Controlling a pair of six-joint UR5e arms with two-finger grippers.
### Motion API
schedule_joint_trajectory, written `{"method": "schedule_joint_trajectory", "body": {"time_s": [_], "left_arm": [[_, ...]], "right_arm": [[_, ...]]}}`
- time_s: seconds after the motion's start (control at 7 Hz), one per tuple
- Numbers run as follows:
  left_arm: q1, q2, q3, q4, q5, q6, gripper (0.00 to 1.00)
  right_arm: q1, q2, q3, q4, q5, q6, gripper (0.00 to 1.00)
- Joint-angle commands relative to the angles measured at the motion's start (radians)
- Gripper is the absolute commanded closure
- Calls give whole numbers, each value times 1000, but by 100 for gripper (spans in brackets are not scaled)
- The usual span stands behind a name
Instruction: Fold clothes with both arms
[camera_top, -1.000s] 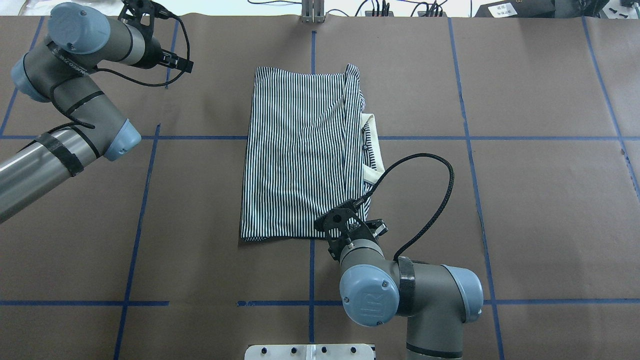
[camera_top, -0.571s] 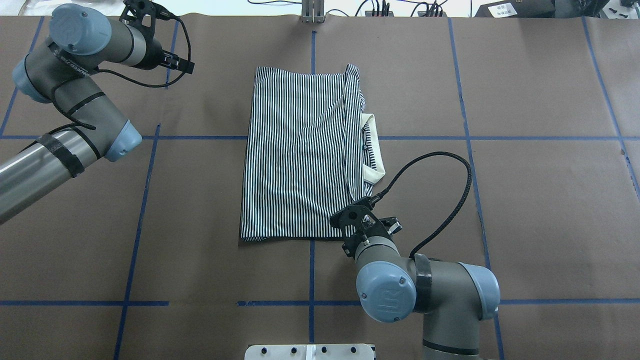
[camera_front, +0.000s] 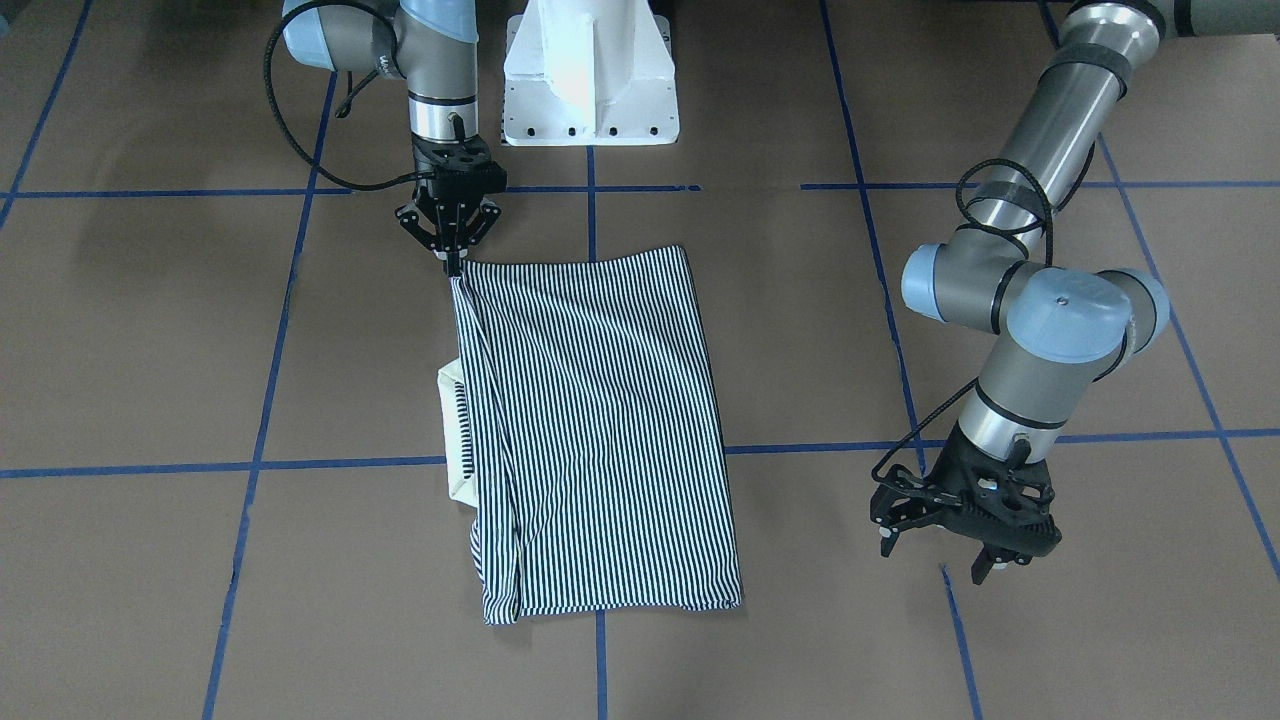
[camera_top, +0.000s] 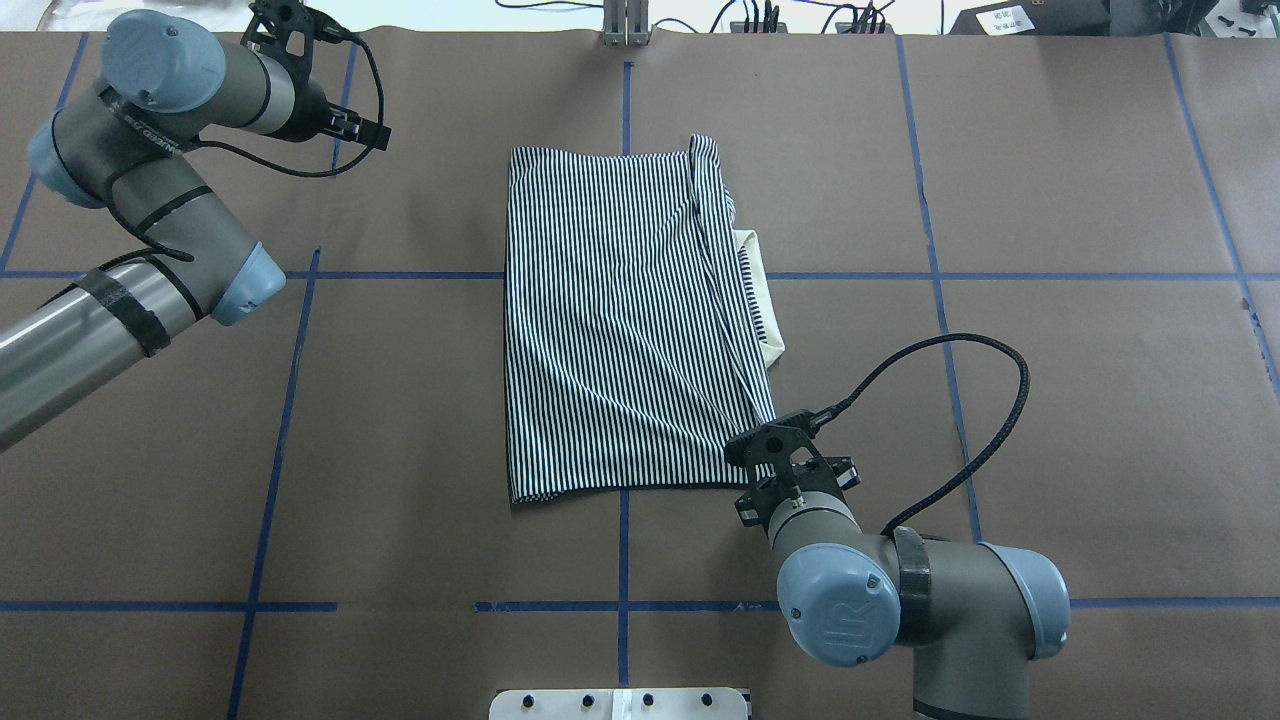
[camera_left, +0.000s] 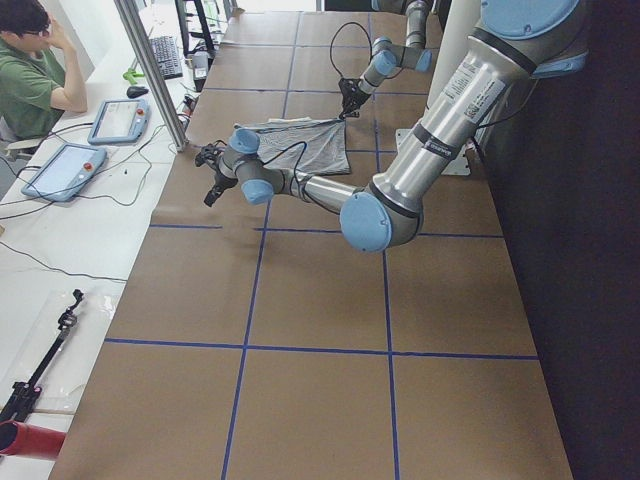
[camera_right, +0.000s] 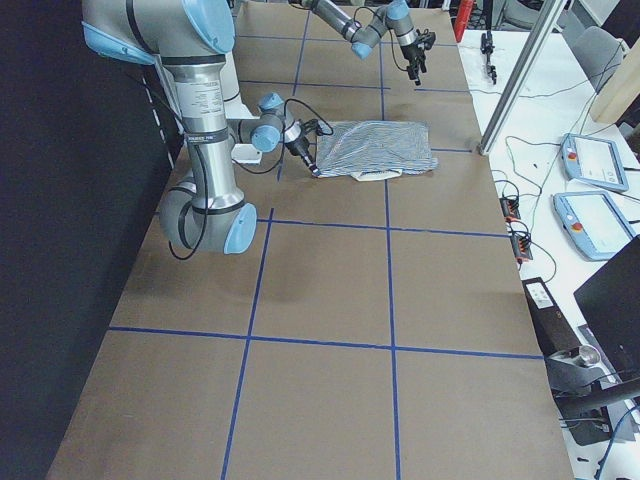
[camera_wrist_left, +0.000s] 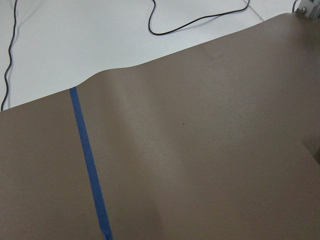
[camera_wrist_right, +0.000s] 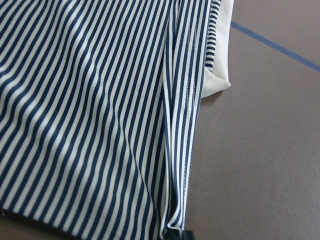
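Exterior front-facing view: the right pincer (camera_front: 455, 260) pinches the 11 o'clock corner of the striped polo shirt (camera_front: 600, 430); the left pincer (camera_front: 932, 560), spread wide and empty, hangs at its 4 o'clock.

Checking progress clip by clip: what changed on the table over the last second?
The right gripper, shut on the shirt at its corner nearest the robot, slid toward the robot's right, dragging that near edge and the collar along. The shirt's far edge barely shifted, and the left gripper stayed open, parked at the far left.
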Motion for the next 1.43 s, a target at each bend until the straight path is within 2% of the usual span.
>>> {"method": "schedule_joint_trajectory", "body": {"time_s": [0.0, 0.14, 0.57, 0.86, 1.0, 1.14, 1.29], "left_arm": [[2, 2, 0, 0, 0, 0, 0], [2, 2, 0, 0, 0, 0, 0], [2, 2, 0, 0, 0, 0, 0], [9, 0, -29, 6, -11, -52, 0], [32, 3, -87, 20, -68, -128, 0], [51, 44, -172, 26, -84, -246, 0], [93, 101, -286, 31, -83, -352, 0]], "right_arm": [[-14, 3, 0, 0, 5, 85, 0], [-3, 6, 13, 0, 16, 73, 0], [125, 47, 8, -12, 118, -27, 0], [222, 77, 14, 5, 247, -47, 0], [279, 75, 31, 49, 325, -46, 0], [329, 68, 34, 114, 402, -35, 0], [359, 65, 39, 133, 425, 2, 0]]}}
